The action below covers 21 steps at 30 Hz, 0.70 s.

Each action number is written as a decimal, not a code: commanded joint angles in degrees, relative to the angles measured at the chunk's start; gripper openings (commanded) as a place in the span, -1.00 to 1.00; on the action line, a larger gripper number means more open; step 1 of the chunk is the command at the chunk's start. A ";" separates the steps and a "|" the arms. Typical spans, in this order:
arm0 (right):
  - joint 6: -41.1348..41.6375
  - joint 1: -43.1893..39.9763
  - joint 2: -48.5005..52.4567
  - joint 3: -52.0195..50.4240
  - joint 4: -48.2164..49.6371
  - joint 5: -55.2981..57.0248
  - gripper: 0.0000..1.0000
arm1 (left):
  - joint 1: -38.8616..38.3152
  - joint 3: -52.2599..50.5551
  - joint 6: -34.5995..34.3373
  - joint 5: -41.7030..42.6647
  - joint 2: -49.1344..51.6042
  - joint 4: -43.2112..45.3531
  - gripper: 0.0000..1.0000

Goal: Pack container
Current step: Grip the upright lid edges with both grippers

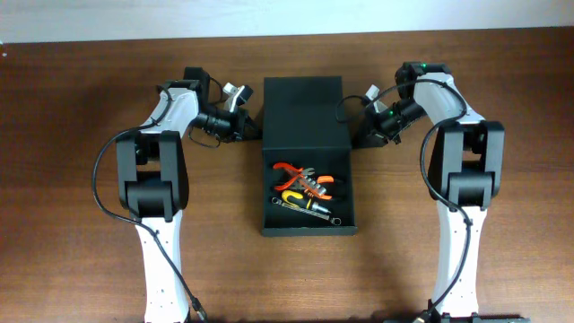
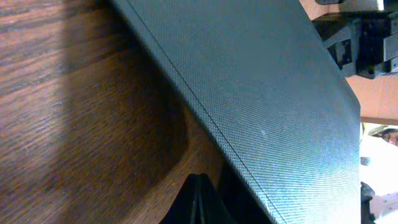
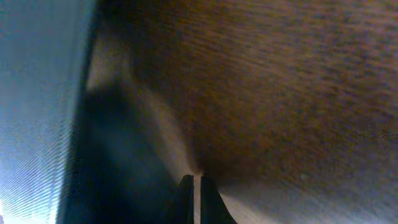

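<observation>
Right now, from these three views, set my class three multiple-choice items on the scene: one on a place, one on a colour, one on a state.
1. Where do the hand tools lie, relative to the container?
A. Outside it, on the left
B. Inside it
C. Outside it, on the far side

2. What colour are the handles of the pliers?
A. Orange
B. Blue
C. White

3. How does the lid stand?
A. Shut over the tools
B. Taken off and out of view
C. Open, on the far side of the compartment

Answers:
1 B: the overhead view shows the tools within the box's walls.
2 A: the handles show bright orange against the dark interior.
3 C: the compartment is uncovered, and the flap lies beyond it.
</observation>
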 commanded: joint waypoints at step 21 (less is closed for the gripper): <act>-6.71 1.88 0.85 4.66 -3.48 -8.61 -0.92 | 0.15 0.15 -2.49 6.36 0.35 0.20 -0.96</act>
